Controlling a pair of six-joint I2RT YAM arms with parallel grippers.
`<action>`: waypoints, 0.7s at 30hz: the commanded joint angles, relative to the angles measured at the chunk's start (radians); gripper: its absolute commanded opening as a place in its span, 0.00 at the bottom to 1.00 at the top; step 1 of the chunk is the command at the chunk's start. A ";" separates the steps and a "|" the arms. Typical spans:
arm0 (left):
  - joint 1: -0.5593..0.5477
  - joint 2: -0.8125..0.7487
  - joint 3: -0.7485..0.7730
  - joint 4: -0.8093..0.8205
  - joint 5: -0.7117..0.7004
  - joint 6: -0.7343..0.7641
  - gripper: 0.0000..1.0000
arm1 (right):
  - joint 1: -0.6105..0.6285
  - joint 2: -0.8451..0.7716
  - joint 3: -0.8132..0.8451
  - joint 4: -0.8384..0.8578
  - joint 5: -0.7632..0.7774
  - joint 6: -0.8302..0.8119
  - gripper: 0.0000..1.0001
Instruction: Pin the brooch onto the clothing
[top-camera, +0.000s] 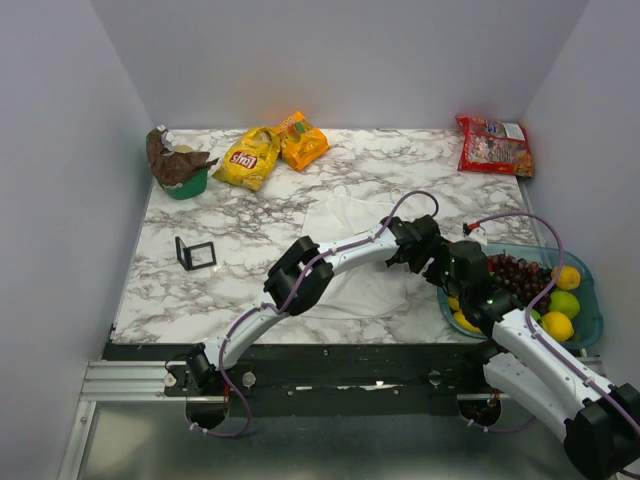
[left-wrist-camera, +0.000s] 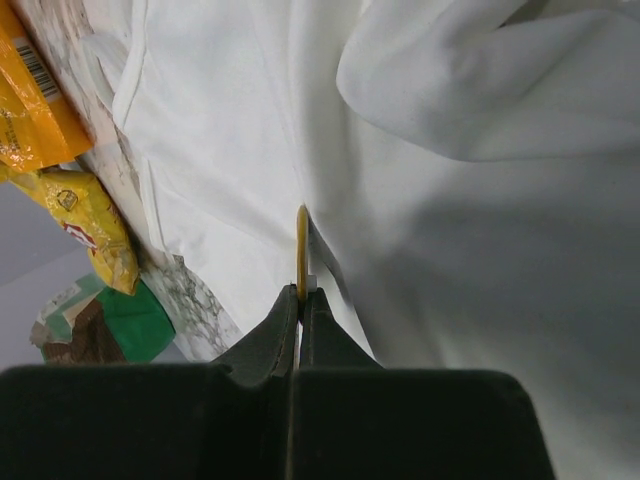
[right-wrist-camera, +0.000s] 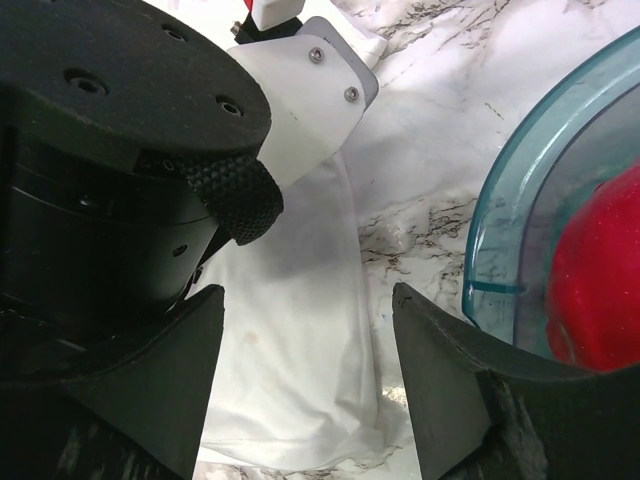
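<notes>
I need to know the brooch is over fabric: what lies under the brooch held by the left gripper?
White clothing lies beneath the brooch, pinched edge-on in the shut left gripper. The table below is covered there; contact cannot be told.

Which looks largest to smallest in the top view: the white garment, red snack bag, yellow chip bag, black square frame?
1. white garment, clearly the largest.
2. red snack bag and yellow chip bag: too alike to rank.
3. black square frame, the smallest.
</notes>
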 joint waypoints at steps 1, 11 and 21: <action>-0.062 0.016 0.035 0.000 0.034 -0.010 0.00 | -0.003 -0.013 -0.010 0.042 0.012 0.015 0.76; -0.069 0.009 0.040 -0.009 0.092 -0.040 0.00 | -0.003 -0.051 -0.010 0.028 0.032 0.015 0.76; -0.069 -0.049 0.027 0.018 0.158 -0.063 0.00 | -0.003 -0.050 -0.011 0.021 0.030 0.015 0.76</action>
